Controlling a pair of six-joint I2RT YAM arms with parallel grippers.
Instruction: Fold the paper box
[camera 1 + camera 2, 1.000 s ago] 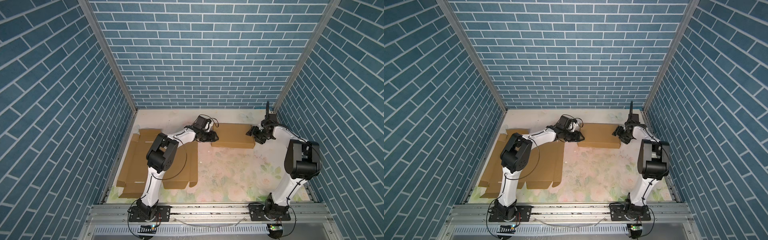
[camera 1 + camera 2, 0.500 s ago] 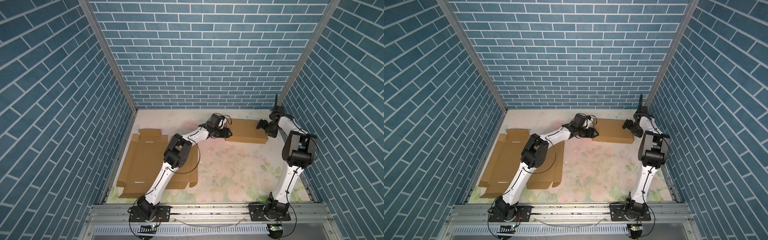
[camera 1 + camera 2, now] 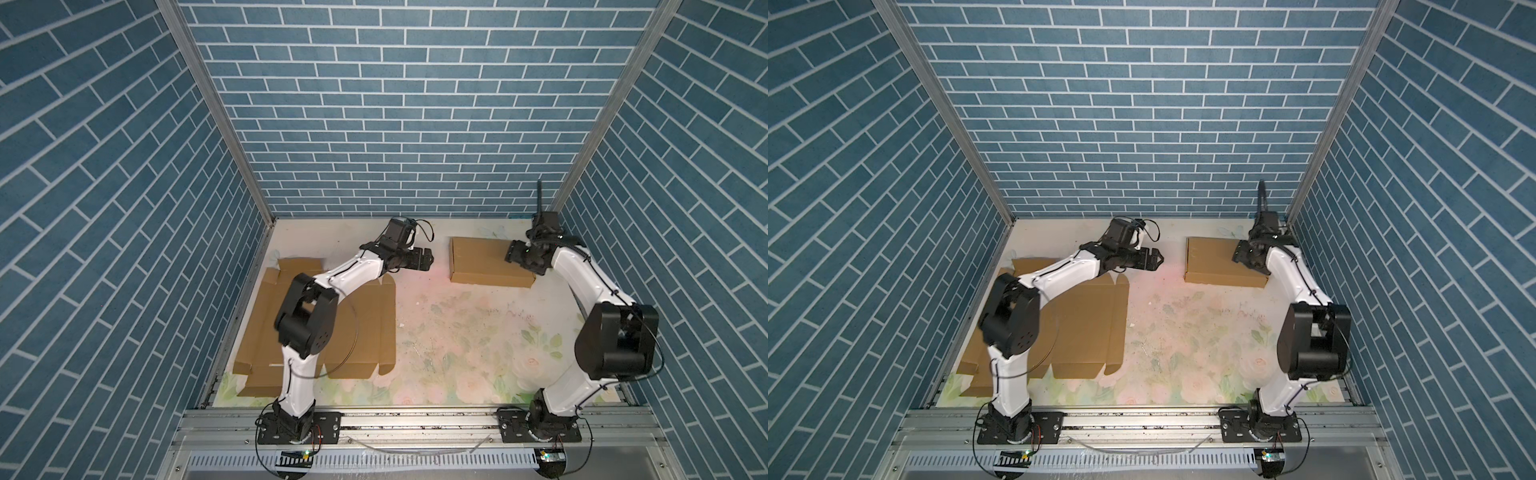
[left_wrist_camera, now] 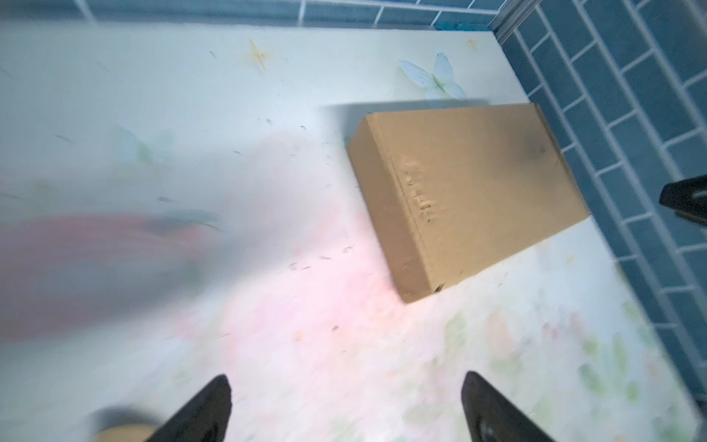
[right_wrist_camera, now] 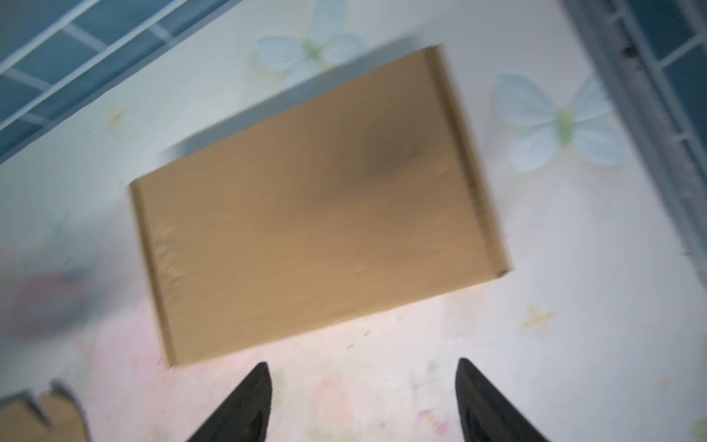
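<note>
The paper box (image 3: 478,262) (image 3: 1212,262) is a closed, flat brown carton lying at the back right of the table. My left gripper (image 3: 429,258) (image 3: 1158,258) is open, a short gap to the box's left, touching nothing. In the left wrist view the box (image 4: 470,183) lies ahead of the left gripper (image 4: 345,377), with only table between the fingertips. My right gripper (image 3: 514,252) (image 3: 1239,255) hovers over the box's right end. In the blurred right wrist view the right gripper (image 5: 363,363) is open and empty, and the box (image 5: 313,206) lies beyond it.
Flat unfolded cardboard sheets (image 3: 357,328) (image 3: 1088,328) lie at the left, partly under the left arm. The blue brick side wall (image 3: 623,249) stands close to the box's right end. A metal rail (image 3: 415,419) runs along the table's front edge.
The box slid right toward the back right corner. My left gripper then let go, opened wide and drew back left. My right gripper came off the box's end and now hovers open.
</note>
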